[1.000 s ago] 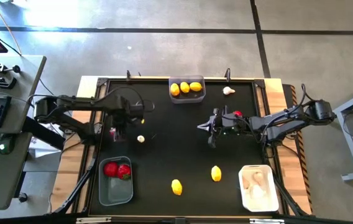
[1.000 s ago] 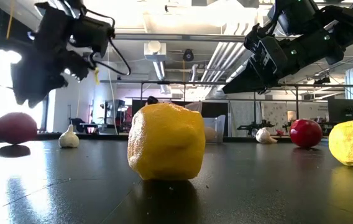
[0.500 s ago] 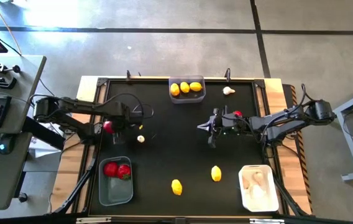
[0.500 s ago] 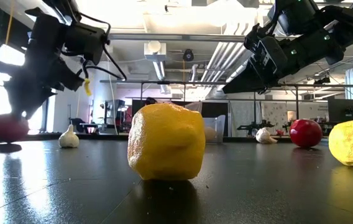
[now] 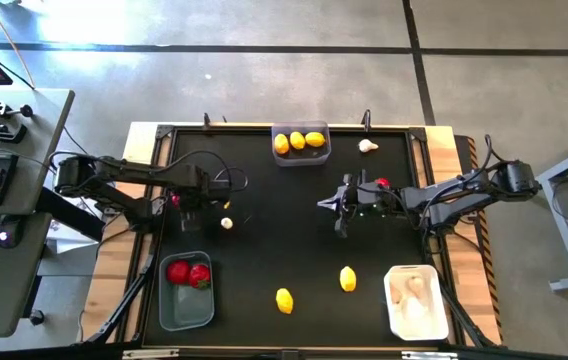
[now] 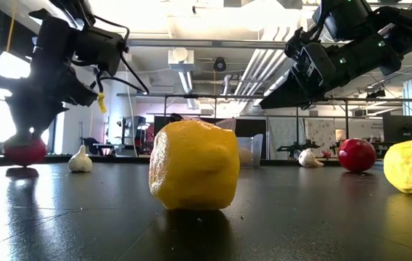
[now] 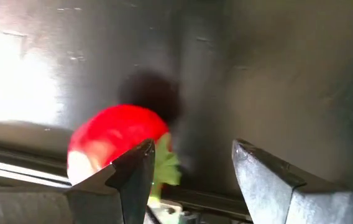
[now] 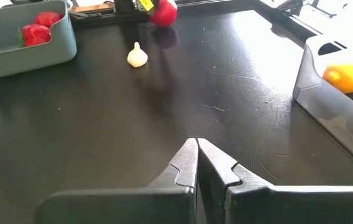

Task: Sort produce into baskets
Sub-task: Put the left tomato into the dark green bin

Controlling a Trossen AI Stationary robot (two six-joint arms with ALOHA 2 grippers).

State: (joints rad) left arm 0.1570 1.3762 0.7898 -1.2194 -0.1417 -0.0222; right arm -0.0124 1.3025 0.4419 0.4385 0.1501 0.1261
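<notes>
A red fruit (image 7: 117,140) with a green top lies on the black table by its left edge. My left gripper (image 7: 192,149) points steeply down over it, open. The fruit sits off to the outer side of one finger (image 7: 136,171), not in the gap. The low view shows the fingertips (image 6: 26,134) just above the fruit (image 6: 25,151). My right gripper (image 8: 196,149) hangs shut and empty over the table's middle (image 5: 339,205). One grey basket (image 5: 186,290) holds two red fruits, another grey basket (image 5: 300,143) holds three lemons, and a white basket (image 5: 416,300) holds whitish bulbs. My left gripper stands with the outer side of one finger (image 7: 136,171) right beside the red fruit's green-topped side (image 7: 164,158), coming from above. That finger hides the spot, so I cannot tell whether it touches. The fruit rests on the table.
Loose on the table lie a garlic bulb (image 5: 226,223) near the left gripper, a second bulb (image 5: 366,146) at the far edge, a red fruit (image 5: 382,183) beside the right arm, and two lemons (image 5: 284,300) (image 5: 348,278) toward the near edge.
My left gripper has come down and tipped more steeply toward the table by the left edge, staying open. The red fruit under it has shifted a little along the table. The right arm has kept still.
</notes>
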